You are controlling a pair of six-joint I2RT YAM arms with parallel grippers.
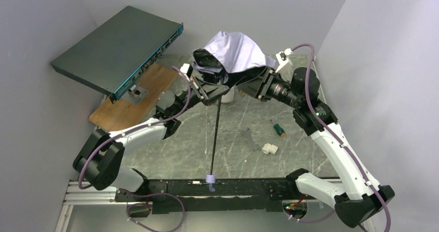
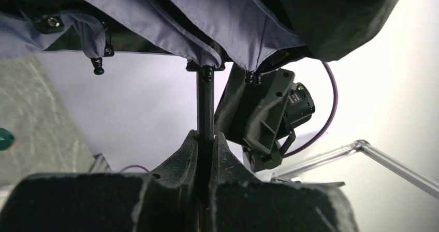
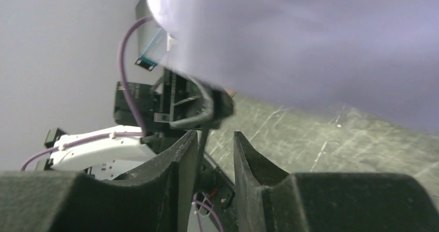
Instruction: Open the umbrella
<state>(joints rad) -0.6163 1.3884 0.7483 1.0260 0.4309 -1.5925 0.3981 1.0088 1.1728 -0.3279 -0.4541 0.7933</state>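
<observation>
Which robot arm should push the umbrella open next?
Probably the right. The left gripper is shut on the thin black shaft of the pale lavender folding umbrella, steadying it; the right gripper, jaws apart, sits under the canopy.

A dark green-grey stone-patterned table [image 1: 295,159] with pale scratches carries everything; at its left rear lies a wooden board [image 1: 152,84], and a flat dark box with a teal front [image 1: 119,43] leans tilted with its lower corner on that board; toward the right, close together, lie a grey metal wrench [image 1: 251,139], a white plastic fitting [image 1: 269,148] and a small green-handled screwdriver [image 1: 278,129]; the umbrella [image 1: 215,133] has its handle end down at the near edge
</observation>
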